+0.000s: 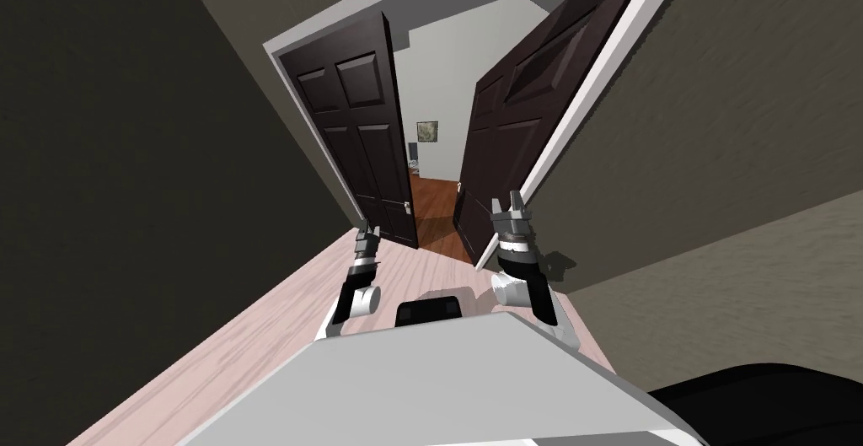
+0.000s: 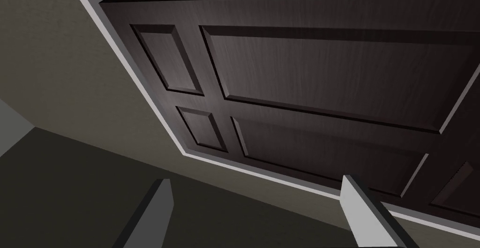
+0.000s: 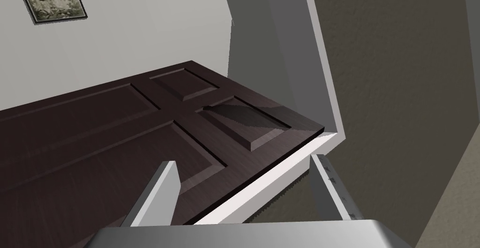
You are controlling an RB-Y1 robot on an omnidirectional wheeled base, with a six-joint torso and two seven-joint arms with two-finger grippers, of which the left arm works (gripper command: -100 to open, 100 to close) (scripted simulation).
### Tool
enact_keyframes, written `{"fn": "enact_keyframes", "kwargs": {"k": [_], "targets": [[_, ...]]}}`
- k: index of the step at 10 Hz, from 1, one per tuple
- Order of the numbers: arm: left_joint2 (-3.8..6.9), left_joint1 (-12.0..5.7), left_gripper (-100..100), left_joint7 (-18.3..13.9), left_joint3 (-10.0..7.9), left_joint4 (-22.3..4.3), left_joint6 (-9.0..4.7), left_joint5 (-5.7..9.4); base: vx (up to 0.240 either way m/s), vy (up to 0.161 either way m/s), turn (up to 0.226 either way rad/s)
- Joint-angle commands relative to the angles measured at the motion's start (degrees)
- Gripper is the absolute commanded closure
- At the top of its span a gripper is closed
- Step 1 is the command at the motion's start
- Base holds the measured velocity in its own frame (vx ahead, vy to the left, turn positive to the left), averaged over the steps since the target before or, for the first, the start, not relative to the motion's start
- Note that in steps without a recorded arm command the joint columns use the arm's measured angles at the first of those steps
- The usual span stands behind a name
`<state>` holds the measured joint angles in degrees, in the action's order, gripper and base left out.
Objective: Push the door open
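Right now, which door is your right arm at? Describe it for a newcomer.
Ahead is a white-framed doorway with two dark panelled doors. Mine is the right door, behind the right end effector. Unlike the left door, it hangs from the frame's right side.

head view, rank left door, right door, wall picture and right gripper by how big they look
Tied largest: right door and left door, about alike, both angled, so unranked.
Then: right gripper.
Smallest: picture, but it is farthest away.

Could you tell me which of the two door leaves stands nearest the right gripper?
The right leaf, hinged on the white frame by the right gripper; the left leaf stands across the gap.
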<state>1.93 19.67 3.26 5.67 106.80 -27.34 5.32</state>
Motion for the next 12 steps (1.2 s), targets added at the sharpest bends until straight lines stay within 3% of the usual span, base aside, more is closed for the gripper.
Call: {"fn": "enact_keyframes", "kwargs": {"k": [1,3,5,6,8,9,11,12], "targets": [[0.22,-1.01,-100,-0.04,0.27,-2.66,-0.55,0.03,0.061,0.036,-0.045],[0.43,-1.94,-100,-0.09,0.46,-4.86,-1.12,0.08,0.065,0.042,-0.046],[0.78,-3.89,-100,-0.22,0.87,-9.08,-2.30,0.18,0.063,0.057,-0.065],[0.78,-3.89,-100,-0.22,0.87,-9.49,-2.30,0.18,0.049,0.044,-0.020],[1.10,-5.86,-100,-0.34,1.28,-13.29,-3.51,0.27,0.070,0.050,-0.060],[1.10,-5.86,-100,-0.34,1.28,-14.18,-3.51,0.27,0.064,0.056,-0.032],[1.31,-7.89,-100,-0.47,1.70,-18.09,-4.75,0.37,0.059,0.065,-0.057],[1.31,-7.89,-100,-0.47,1.70,-19.01,-4.75,0.37,0.051,0.051,-0.032]]}}
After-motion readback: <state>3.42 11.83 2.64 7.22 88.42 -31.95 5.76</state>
